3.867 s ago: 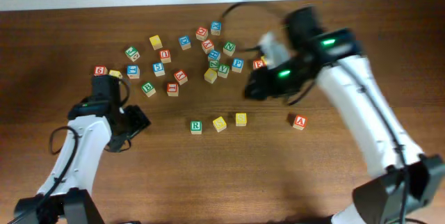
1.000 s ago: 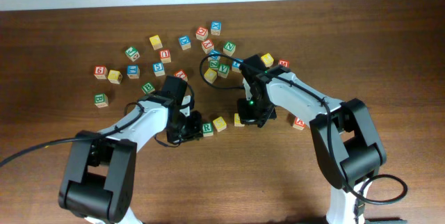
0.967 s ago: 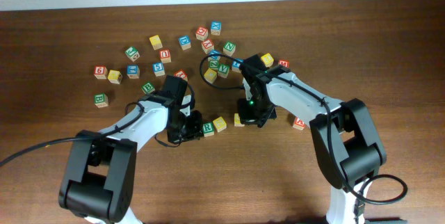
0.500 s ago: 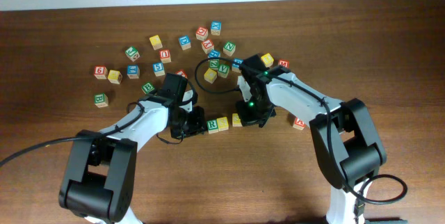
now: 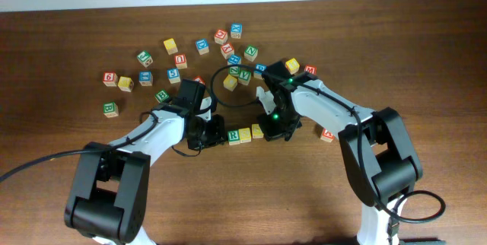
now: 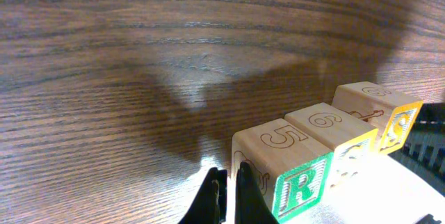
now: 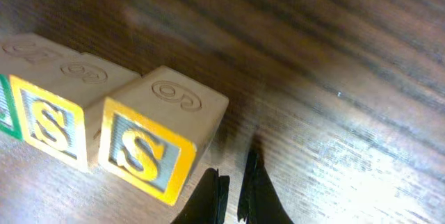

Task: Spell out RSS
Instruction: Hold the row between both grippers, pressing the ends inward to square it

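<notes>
Blocks have drawn up into one nearly tight row near the middle of the table (image 5: 426, 39). The R block and the middle S block now stand touching side by side, with the end S block across a small gap to their right. A few seconds ago they lay apart with gaps between them, and over the last second the R and middle S blocks have slid a little to the right and the end S block a little to the left.

The left gripper (image 6: 227, 190) has its fingers pressed together on nothing and sits hard by the R block's left end. The right gripper (image 7: 233, 184) is likewise closed and empty, just beside the end S block's right side. Both look to have been used as pushers.

The word reads R, S, S, so I'd judge the spelling done bar pushing the end S block left to close the gap and pulling the arms away without nudging the row. The loose blocks (image 5: 199, 46) stay scattered on the far side.
</notes>
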Controlling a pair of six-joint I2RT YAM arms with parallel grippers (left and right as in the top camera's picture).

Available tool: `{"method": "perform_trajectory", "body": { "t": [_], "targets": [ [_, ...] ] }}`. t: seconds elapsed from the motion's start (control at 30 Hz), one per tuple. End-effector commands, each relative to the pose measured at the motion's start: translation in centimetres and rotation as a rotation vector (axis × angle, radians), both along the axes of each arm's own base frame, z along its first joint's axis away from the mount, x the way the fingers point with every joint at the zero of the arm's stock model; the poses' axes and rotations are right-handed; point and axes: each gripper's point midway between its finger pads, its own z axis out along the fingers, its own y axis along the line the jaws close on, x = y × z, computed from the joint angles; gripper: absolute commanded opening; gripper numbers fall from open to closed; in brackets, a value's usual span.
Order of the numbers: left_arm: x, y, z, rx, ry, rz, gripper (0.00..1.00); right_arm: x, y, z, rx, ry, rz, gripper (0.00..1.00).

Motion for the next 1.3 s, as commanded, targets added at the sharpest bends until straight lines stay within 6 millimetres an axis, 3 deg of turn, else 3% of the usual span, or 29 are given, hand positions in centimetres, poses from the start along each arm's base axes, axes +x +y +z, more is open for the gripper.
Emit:
{"method": "perform_trajectory", "body": {
  "t": [0.0, 0.07, 0.17, 0.27, 0.43, 0.6, 0.87, 1.0, 1.07, 1.17, 1.27],
  "targets": [
    [-0.5, -0.3, -0.5, -0.008, 0.018, -0.01, 0.0, -0.8, -0.7, -1.5, -0.05, 0.034, -0.026, 0.04],
    [-0.4, -0.3, -0.5, -0.009, 0.016, -0.01, 0.0, 1.2, -2.1, -1.9, -0.125, -0.026, -0.147, 0.04],
    [-0.5, -0.3, -0.5, -0.009, 0.017, -0.011, 0.0, 4.0, -1.1, -1.6, -0.071, -0.126, -0.183, 0.04],
    [-0.4, -0.3, -0.5, -0.009, 0.016, -0.01, 0.0, 5.5, 0.2, -1.2, -0.005, -0.17, -0.23, 0.04],
    [-0.3, -0.4, -0.4, -0.011, 0.01, -0.011, 0.0, 4.3, 2.4, -0.5, 0.116, -0.098, -0.203, 0.04],
    [-0.3, -0.4, -0.4, -0.012, 0.014, 0.0, 0.0, 3.0, 1.9, -0.7, 0.094, -0.044, -0.204, 0.04],
    [-0.2, -1.1, -0.3, -0.018, 0.002, -0.011, 0.0, 3.3, 1.9, -0.8, 0.091, -0.056, -0.205, 0.04],
    [-0.2, -1.0, -0.4, -0.015, 0.001, -0.011, 0.0, 4.6, 0.3, 0.0, 0.039, -0.069, -0.264, 0.04],
    [-0.2, -1.0, -0.4, -0.015, 0.0, -0.011, 0.0, 5.2, -2.8, 1.5, -0.054, -0.02, -0.379, 0.04],
    [0.1, -1.1, -0.3, -0.019, -0.013, -0.011, 0.0, 2.7, -5.0, 1.6, -0.117, 0.103, -0.409, 0.04],
    [0.2, -1.2, -0.2, -0.021, -0.017, -0.011, 0.0, 0.8, -3.9, 1.1, -0.135, 0.143, -0.374, 0.04]
  ]
}}
